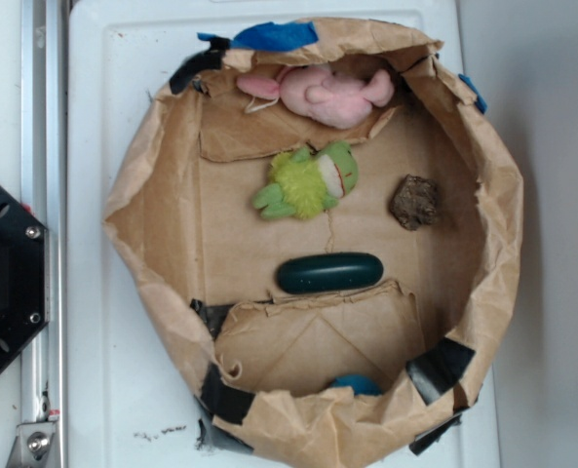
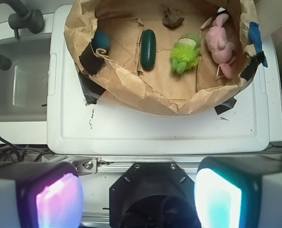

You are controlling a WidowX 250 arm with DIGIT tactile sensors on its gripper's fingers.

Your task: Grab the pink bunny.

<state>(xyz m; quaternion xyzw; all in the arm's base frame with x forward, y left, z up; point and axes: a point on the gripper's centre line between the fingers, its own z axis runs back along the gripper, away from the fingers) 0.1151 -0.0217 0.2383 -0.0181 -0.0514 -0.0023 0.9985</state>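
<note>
The pink bunny (image 1: 323,93) lies on its side at the far end of the brown paper-lined box (image 1: 137,210), against the back wall. In the wrist view the pink bunny (image 2: 220,43) is at the upper right, far from my gripper (image 2: 138,199). The two fingers stand wide apart at the bottom of that view, pads (image 2: 59,202) lit, nothing between them. My gripper hangs above the black robot base (image 2: 150,190), outside the box. It does not show in the exterior view.
In the box lie a lime-green plush frog (image 1: 308,182) next to the bunny, a dark green oblong piece (image 1: 329,272), a brown lump (image 1: 414,202) and a blue thing (image 1: 357,384). The box sits on a white top (image 2: 145,133). A sink (image 2: 22,80) is at the left.
</note>
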